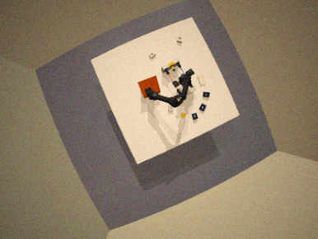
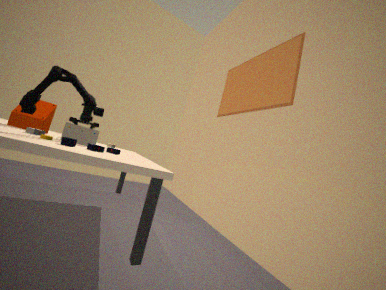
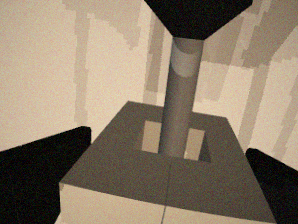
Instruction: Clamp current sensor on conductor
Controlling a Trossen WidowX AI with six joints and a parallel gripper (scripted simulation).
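Observation:
The current sensor is a grey-brown block with a square window, in the lower middle of the wrist view. The grey conductor passes through its window. The sensor's halves meet at a thin seam, with no gap visible. My gripper is open. Its black fingers stand on either side of the sensor, with a visible gap on the left; contact on the right is unclear. No arrow or LOAD marking is readable, and the latch is not visible. The arm hides the sensor in the top view.
An orange block stands by the arm's base. A black-and-yellow fixture holds coloured wires. A pale box stands below the gripper. Dark blue pieces and a yellow piece lie nearby.

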